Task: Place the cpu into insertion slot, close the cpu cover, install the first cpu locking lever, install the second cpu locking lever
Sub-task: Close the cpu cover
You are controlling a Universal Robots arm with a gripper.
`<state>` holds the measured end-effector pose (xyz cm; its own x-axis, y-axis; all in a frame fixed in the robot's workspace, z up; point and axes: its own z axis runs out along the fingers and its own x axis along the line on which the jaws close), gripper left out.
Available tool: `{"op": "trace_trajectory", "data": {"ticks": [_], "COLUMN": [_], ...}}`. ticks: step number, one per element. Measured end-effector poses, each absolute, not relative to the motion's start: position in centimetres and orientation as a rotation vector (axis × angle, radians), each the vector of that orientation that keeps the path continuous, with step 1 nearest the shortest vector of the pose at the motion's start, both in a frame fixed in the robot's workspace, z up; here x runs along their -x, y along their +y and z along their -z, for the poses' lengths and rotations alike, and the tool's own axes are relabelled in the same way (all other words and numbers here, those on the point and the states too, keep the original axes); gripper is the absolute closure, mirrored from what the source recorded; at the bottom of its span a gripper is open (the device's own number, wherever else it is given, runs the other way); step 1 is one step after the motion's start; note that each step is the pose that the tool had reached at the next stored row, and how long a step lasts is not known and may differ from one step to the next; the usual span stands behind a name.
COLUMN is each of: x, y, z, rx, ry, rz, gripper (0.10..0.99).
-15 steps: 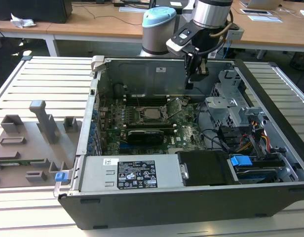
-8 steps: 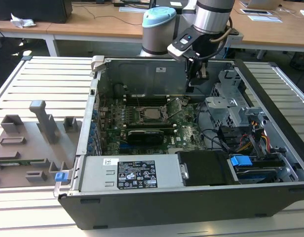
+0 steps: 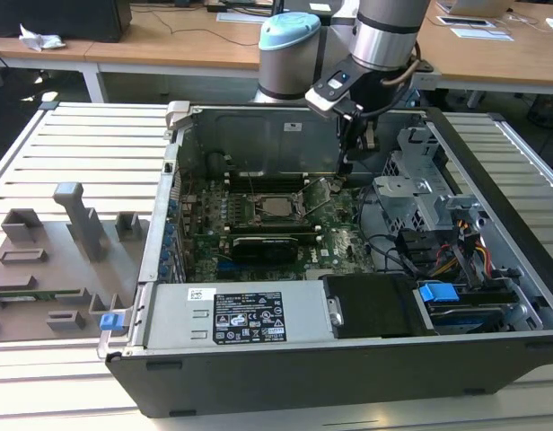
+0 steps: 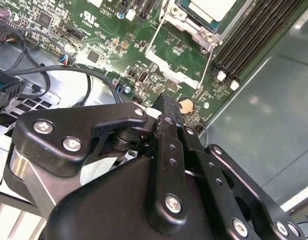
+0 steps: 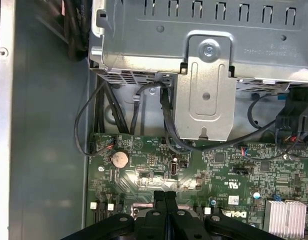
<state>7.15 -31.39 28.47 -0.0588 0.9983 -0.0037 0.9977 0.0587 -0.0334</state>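
The cpu [image 3: 276, 206] lies silver face up in the insertion slot [image 3: 258, 218] on the green motherboard; in the second wrist view the cpu [image 4: 210, 6] sits at the picture's edge. The cpu cover [image 4: 186, 20] appears to stand open beside it as a silver frame. Two thin wire locking levers [image 4: 155, 35] [image 4: 210, 57] run beside the socket, and one lever [image 3: 319, 192] looks raised in the exterior view. My gripper [image 3: 346, 164] hangs above the board to the exterior view's right of the socket. Its black fingers [image 4: 164, 102] [image 5: 165, 197] are shut with nothing between them.
A metal drive cage [image 3: 420, 193] with cables stands to the exterior view's right of the gripper. The power supply [image 3: 245, 314] fills the near side of the case. Long black memory slots [image 4: 254, 35] and a coin battery [image 5: 119, 159] lie near the fingers. A grey fixture tray [image 3: 61, 260] sits outside.
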Motion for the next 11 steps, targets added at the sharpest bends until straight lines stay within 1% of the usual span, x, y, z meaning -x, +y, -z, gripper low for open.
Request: {"op": "trace_trajectory", "data": {"ticks": [11], "x": [-7.4], "y": [-31.4], "z": [-27.0], "rx": [2.141], "ry": [-2.271], "rz": [-0.042], "gripper": [0.98]}}
